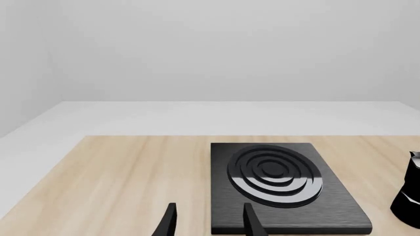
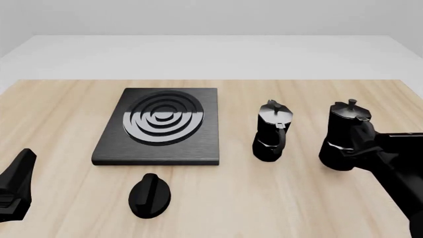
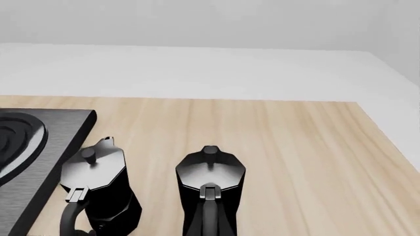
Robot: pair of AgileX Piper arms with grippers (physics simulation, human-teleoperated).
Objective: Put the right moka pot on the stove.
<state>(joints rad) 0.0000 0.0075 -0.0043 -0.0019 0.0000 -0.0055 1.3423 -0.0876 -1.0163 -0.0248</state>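
right moka pot [image 2: 345, 135] upright on table, right pincer [image 2: 362, 144] around handle.

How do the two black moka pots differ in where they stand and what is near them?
The right moka pot stands farther from the stove; the left moka pot stands between them. The right pincer is at the right moka pot's handle side; nothing is at the left moka pot. In the right wrist view the right moka pot's handle faces the camera, the left moka pot's is turned aside. Both are black, faceted, upright.
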